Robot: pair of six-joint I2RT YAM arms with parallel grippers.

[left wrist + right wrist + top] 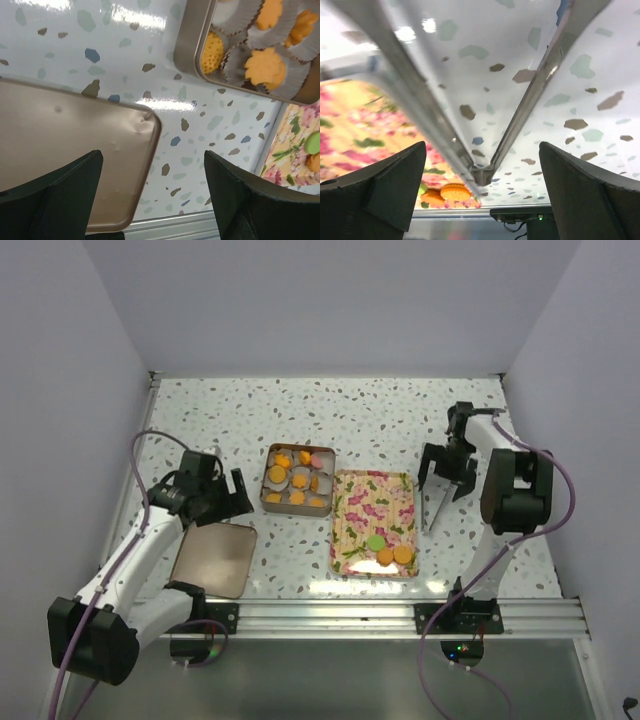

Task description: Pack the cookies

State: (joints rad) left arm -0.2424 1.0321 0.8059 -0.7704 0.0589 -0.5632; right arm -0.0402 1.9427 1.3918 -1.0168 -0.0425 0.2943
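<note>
The right gripper (444, 476) is hanging just beside the floral tray (368, 498) with its jaws standing wide. A pair of metal tongs (432, 512) is running between them, though I cannot tell whether the tongs are actually bearing on the fingers. Three cookies (386, 554) (one green, two orange) are lying at the near end of the tray, while the others are sitting in paper cups (292, 75) inside the tin (264, 488). The step in hand is probably getting the tongs working. The gripper should be closing gently and evenly on both arms, squeezing only enough to seat them, then approaching one cookie from the side so its neighbours are not getting shoved. The left gripper (214, 496) is hovering wide and empty over a corner of the lid (215, 558). The right wrist view is showing the tongs' joined end pointing toward the tray's orange cookies, where the top view is giving only a small V. The left wrist view is revealing flower-shaped and dimpled cookies in the cups and small dents in the lid, details the overhead is flattening.
</note>
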